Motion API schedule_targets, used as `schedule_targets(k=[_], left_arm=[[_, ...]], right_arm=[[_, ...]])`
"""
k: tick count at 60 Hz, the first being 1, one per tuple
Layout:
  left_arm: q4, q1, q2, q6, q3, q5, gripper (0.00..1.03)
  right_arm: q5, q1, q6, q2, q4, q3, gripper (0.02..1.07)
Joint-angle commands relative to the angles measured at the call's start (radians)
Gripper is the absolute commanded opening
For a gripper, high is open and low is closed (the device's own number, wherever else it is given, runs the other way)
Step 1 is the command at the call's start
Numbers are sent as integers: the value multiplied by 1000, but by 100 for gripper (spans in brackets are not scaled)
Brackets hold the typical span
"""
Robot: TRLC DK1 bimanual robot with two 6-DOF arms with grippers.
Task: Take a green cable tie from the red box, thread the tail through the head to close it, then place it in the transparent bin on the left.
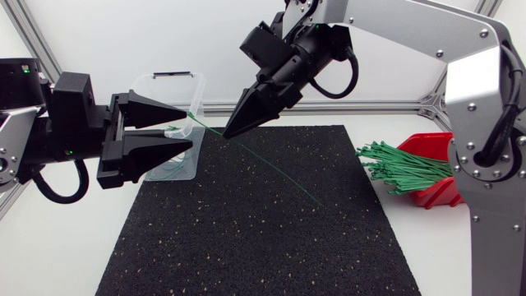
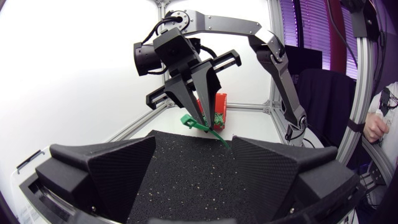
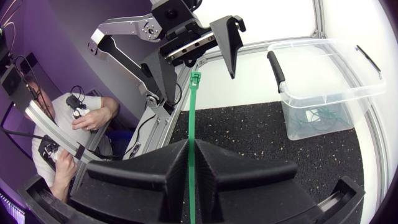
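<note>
Right gripper (image 1: pixel 233 130): its two fingers are squeezed together on the cable tie (image 1: pixel 271 168), up above the black mat (image 1: pixel 246 238).
Left gripper (image 1: pixel 194 131): its fingers stand wide apart and hold nothing.
Cable tie: it is one long straight green strip and is not looped yet.
Tie head (image 3: pixel 196 76): it sticks out of the right gripper toward the left gripper. It is near the open fingers, but nothing touches it.
Tail (image 1: pixel 308 200): it hangs free on the other side, low over the mat. I cannot tell if the tip touches the mat.
Transparent bin (image 3: pixel 336 99): it sits just behind the left gripper, with some green ties already inside.
Red box (image 1: pixel 440 148): it is far off at the right, with a bunch of green ties (image 1: pixel 403 167) poking out.
Risk, missed grab: the head is small, so the left fingers may close beside it or push it away.
Risk, slip: the strip is thin and smooth, so a bump or a tug may turn it or pull it out of the right gripper.
Risk, floppy tail: the tail is long and bendy, so it may spring away from the little hole.
Risk, bump: the two grippers are very close and may knock each other.
Risk, wrong order: the bin is so near that the tie may drop in before it is closed.
</note>
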Motion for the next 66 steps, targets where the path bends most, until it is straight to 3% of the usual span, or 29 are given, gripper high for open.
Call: schedule_targets(k=[1,18,28,43,53,62,66], left_arm=[[11,-7,22,-17,27,22,84],[41,-18,22,-19,10,71,68],[51,-32,24,-23,1,73,65],[84,-26,29,-29,-11,112,43],[113,-21,35,-31,-22,128,33],[123,-22,42,-31,-29,128,32],[140,-22,50,-33,-31,129,26]], right_arm=[[-21,16,-55,36,-42,21,17],[-61,30,-89,47,-71,18,17],[-82,39,-103,41,-90,21,17],[-97,42,-126,35,-93,-5,17],[-105,47,-131,36,-93,-8,17],[-116,47,-149,35,-103,-13,17],[-125,42,-157,33,-111,-11,17]])
